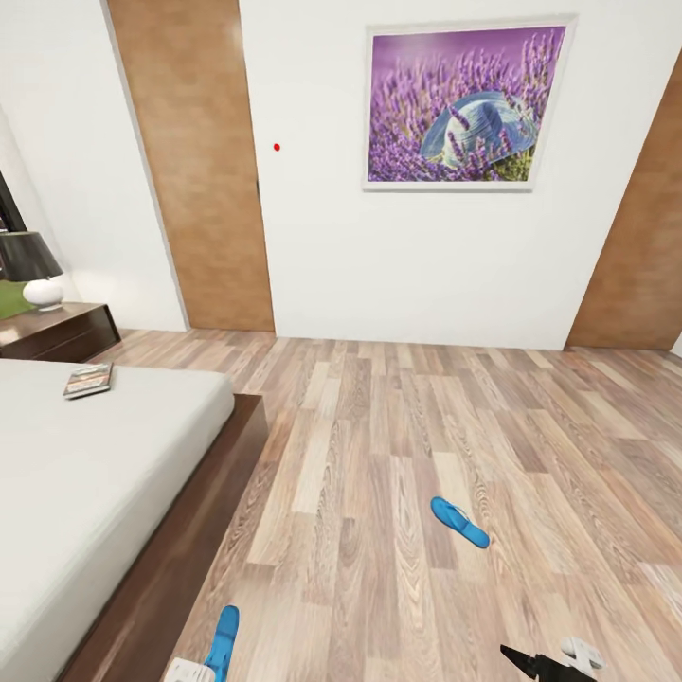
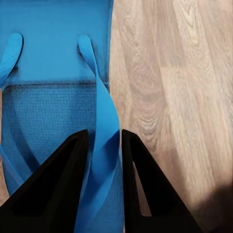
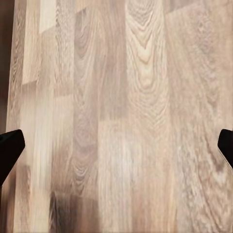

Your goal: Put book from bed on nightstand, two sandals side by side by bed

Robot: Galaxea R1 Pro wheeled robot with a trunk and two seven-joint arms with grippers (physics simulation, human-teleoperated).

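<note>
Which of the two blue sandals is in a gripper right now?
The sandal beside the bed: the left gripper pinches its strap. The other sandal lies alone on the floor.

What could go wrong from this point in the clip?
1. The left gripper pinches only the thin strap of one sandal; the sandal may swing or slip out while carried.
2. The other sandal lies apart on the floor, angled; the pair may end up unaligned rather than side by side.
3. The book sits at the far edge of the bed, near the nightstand; reaching it may mean leaning over the frame.
</note>
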